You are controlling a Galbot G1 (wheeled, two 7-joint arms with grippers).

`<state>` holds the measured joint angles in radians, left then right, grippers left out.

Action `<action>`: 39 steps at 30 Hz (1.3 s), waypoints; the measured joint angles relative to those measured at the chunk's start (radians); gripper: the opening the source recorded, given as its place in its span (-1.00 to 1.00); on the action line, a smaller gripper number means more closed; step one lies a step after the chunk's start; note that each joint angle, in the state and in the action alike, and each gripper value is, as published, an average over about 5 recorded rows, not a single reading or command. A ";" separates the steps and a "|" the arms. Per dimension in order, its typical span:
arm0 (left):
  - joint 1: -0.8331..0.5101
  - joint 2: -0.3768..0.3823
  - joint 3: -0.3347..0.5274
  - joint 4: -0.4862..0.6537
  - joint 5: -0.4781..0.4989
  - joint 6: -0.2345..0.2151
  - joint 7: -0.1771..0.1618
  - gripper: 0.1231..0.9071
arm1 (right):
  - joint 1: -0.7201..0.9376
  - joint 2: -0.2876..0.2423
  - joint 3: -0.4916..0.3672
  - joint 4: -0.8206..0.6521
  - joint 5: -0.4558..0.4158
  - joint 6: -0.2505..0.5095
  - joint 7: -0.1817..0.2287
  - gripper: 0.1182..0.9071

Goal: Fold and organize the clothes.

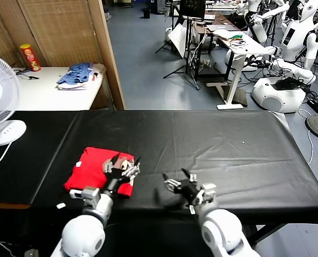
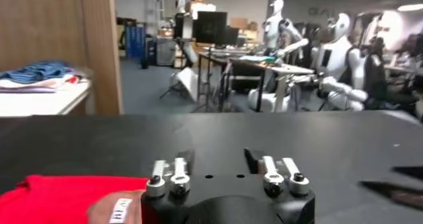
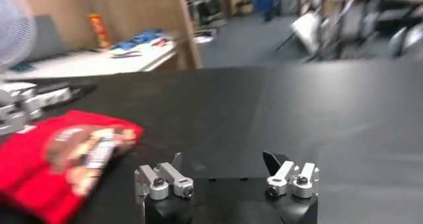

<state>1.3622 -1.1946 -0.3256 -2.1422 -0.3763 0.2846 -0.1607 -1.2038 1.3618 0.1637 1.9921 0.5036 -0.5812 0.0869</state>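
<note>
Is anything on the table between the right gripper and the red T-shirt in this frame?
Nothing visible. Only bare black table cover lies between the open right gripper and the folded red T-shirt. The open left gripper hovers over the shirt's far right corner, at the shirt itself rather than in the gap.

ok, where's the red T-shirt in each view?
Head: red T-shirt folded on the black table's near left part, under the open left pincer.
Left wrist: lower-left corner, part of the printed graphic showing.
Right wrist: left edge, printed graphic up.
Shared landmark: blue-and-white striped pile on the white side table.
</note>
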 joint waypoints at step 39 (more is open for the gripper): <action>0.206 -0.027 -0.194 -0.071 0.055 -0.048 -0.025 0.72 | 0.360 0.200 -0.156 -0.507 0.191 0.062 0.023 -0.91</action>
<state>1.5679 -1.2218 -0.5196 -2.2131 -0.3215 0.2369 -0.1856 -0.8440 1.5619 0.0080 1.4850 0.6945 -0.5196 0.1098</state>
